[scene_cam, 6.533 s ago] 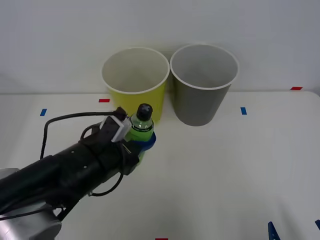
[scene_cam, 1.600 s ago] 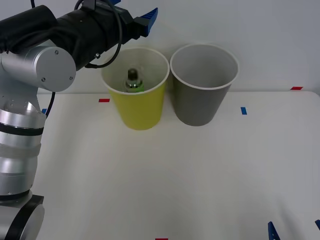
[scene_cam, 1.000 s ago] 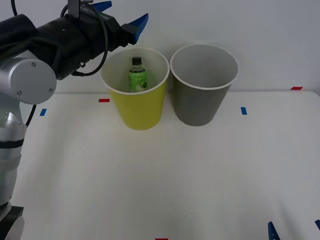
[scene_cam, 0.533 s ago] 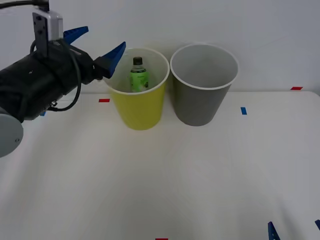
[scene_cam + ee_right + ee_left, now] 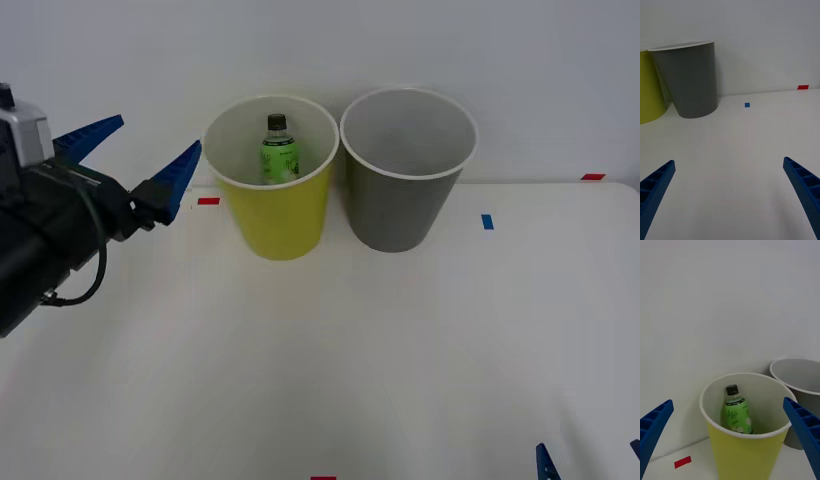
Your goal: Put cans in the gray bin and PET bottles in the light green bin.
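A small PET bottle (image 5: 279,150) (image 5: 737,415) with a green label and black cap stands upright inside the light green bin (image 5: 272,215) (image 5: 744,457) at the back of the table. Beside it on the right stands the gray bin (image 5: 405,205) (image 5: 688,82) (image 5: 805,384), and I see nothing inside it. My left gripper (image 5: 135,160) (image 5: 730,444) is open and holds nothing, raised to the left of the light green bin. My right gripper (image 5: 588,462) (image 5: 728,193) is open low over the table's front right, its fingertips (image 5: 543,462) at the view's bottom edge.
Small red tape marks (image 5: 208,201) and blue tape marks (image 5: 487,221) dot the white table. A plain white wall stands right behind the bins. Open tabletop stretches in front of both bins.
My left gripper carried the bottle up over the light green bin and let it go inside. Since then the open gripper has drawn back to the left and lower. The bottle now stands upright.
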